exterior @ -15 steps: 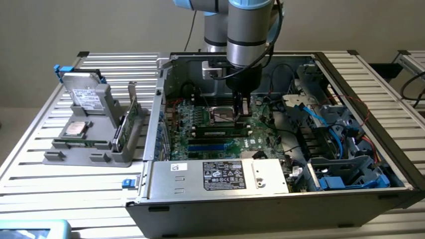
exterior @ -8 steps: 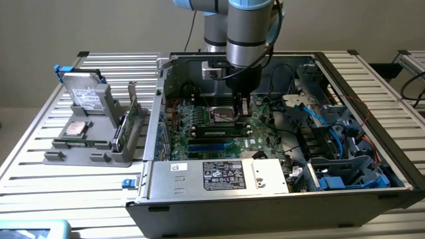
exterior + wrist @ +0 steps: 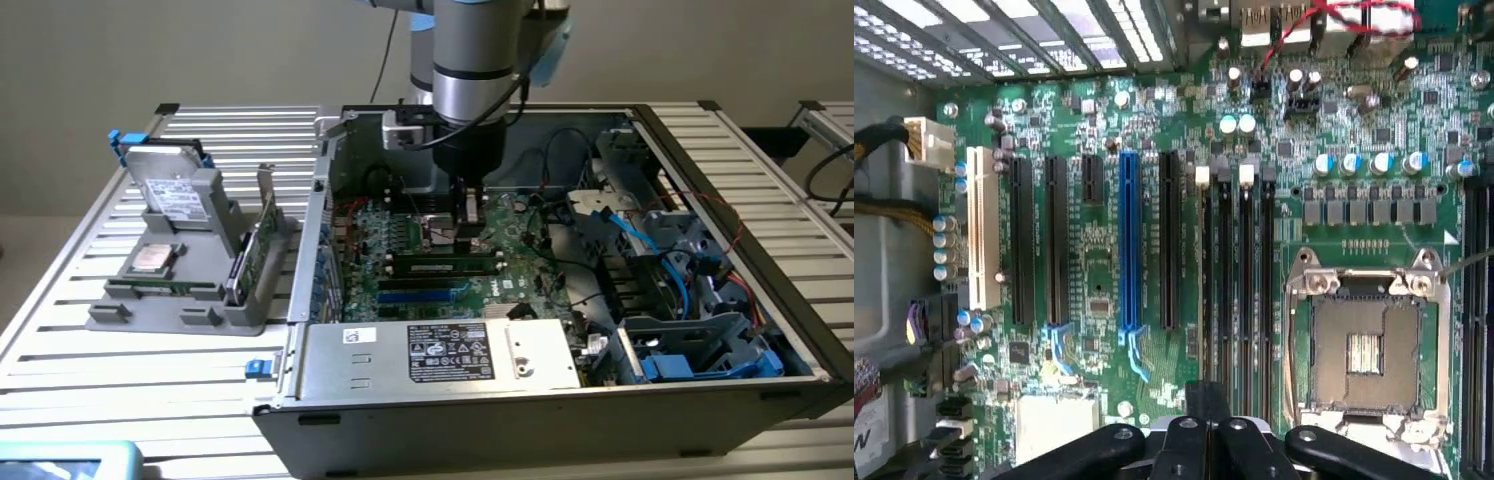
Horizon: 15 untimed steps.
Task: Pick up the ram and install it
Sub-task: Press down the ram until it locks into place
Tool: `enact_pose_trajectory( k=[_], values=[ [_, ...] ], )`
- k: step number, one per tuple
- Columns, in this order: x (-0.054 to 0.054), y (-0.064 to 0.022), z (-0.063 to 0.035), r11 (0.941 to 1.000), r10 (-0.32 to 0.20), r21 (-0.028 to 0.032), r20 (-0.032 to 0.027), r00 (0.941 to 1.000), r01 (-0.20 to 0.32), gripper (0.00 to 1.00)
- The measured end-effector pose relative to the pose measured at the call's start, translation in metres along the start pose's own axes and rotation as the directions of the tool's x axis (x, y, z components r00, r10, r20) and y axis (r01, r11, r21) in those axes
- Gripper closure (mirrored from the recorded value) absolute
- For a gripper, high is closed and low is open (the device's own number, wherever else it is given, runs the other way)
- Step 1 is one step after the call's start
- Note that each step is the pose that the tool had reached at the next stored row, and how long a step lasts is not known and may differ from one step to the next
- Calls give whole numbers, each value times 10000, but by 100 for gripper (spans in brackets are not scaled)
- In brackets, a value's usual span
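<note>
Exterior view – shut gripper point(image 3: 469, 238) just above seated ram point(image 3: 447, 267).

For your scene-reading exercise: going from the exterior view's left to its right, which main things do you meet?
Hard drive in the grey holder → upright green card → case's left wall → ram on the motherboard, beneath the tool → blue cables → blue drive bracket.

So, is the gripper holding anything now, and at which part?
It cannot be told. The gripper is shut, its tips right above the ram, which lies along a slot; a grip on it does not show.
</note>
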<state>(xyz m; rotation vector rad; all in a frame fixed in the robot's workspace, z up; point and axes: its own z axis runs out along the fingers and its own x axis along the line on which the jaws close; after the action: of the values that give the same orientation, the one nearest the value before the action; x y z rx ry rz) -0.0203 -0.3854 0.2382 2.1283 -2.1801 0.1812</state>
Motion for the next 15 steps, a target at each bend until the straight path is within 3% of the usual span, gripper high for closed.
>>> enact_pose_trajectory(
  k=[8,15],
  values=[
    [8,354,-3,10000,0,0,4,10000,0,89],
    [3,410,43,10000,-3,-15,4,10000,3,89]
  ],
)
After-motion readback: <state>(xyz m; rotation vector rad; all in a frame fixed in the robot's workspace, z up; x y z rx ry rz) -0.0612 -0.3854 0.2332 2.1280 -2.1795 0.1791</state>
